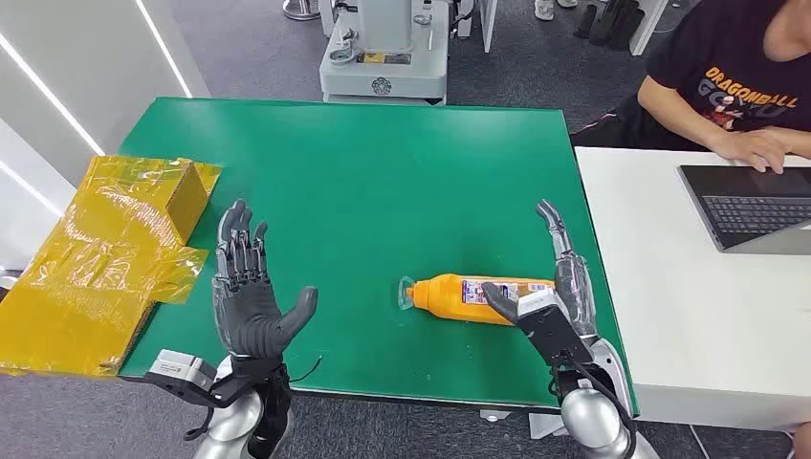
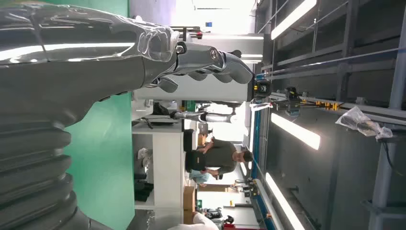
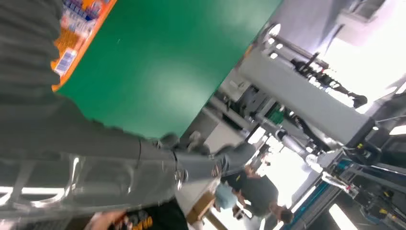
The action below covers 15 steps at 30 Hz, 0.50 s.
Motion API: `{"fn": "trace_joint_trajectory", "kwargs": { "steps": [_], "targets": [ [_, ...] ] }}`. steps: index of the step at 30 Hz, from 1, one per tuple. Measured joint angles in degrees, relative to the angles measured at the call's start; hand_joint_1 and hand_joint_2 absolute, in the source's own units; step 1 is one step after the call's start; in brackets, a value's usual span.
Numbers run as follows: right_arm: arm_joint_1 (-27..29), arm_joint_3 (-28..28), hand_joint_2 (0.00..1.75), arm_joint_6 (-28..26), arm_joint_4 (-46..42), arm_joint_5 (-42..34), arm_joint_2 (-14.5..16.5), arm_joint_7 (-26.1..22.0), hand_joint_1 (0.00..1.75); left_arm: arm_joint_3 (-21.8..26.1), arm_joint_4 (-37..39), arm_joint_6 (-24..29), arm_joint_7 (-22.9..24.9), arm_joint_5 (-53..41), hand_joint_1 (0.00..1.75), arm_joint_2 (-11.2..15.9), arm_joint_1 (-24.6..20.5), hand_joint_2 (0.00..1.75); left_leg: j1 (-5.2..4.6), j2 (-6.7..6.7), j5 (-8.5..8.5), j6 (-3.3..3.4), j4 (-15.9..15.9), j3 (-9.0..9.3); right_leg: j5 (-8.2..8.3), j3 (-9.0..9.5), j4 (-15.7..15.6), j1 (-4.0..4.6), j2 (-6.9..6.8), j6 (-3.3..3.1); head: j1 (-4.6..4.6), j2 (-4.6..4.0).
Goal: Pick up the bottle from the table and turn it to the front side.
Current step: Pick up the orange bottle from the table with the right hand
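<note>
I hold right hand (image 1: 550,292) spread at bottle (image 1: 478,290)'s 3 o'clock | left hand (image 1: 251,296) open, empty | risk: bottle rolls away from my thumb

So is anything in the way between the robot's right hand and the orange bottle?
No, nothing visible. The orange bottle lies on its side on the green table, and the right hand is open right beside its bottom end, thumb in front of it.

I see the bottle (image 1: 478,297) lying on the table (image 1: 383,172), just beside my right hand (image 1: 550,292), left hand (image 1: 247,287) well apart.
</note>
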Motion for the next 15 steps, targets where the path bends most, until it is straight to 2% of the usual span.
{"fn": "trace_joint_trajectory", "kwargs": {
  "steps": [7,10,15],
  "targets": [
    [-1.11,0.01,1.75,5.73,0.66,5.17,-2.06,3.68,0.0,-0.37,0.0,-0.58,0.0,0.0,0.0,0.15,-0.01,1.75,0.0,0.01,0.0,0.0,0.0,-0.01,0.0,0.0,0.0,0.0,0.01,0.0,-0.01,0.0],
    [-3.99,0.13,1.75,12.43,2.82,7.53,-4.19,5.18,0.0,-0.52,0.02,-1.54,0.0,0.02,0.0,0.19,-0.18,1.75,-0.01,0.01,0.01,0.01,0.01,-0.01,0.01,0.01,0.0,-0.01,0.0,0.0,-0.01,0.0],
    [-11.99,0.23,1.75,24.82,10.66,7.74,-8.86,2.92,0.0,-0.72,0.44,-3.03,-0.05,0.27,0.0,0.46,-0.94,1.75,-0.02,-0.01,0.05,0.07,0.06,-0.01,0.06,0.04,0.0,-0.02,-0.03,0.06,0.0,0.0]
  ]
}}
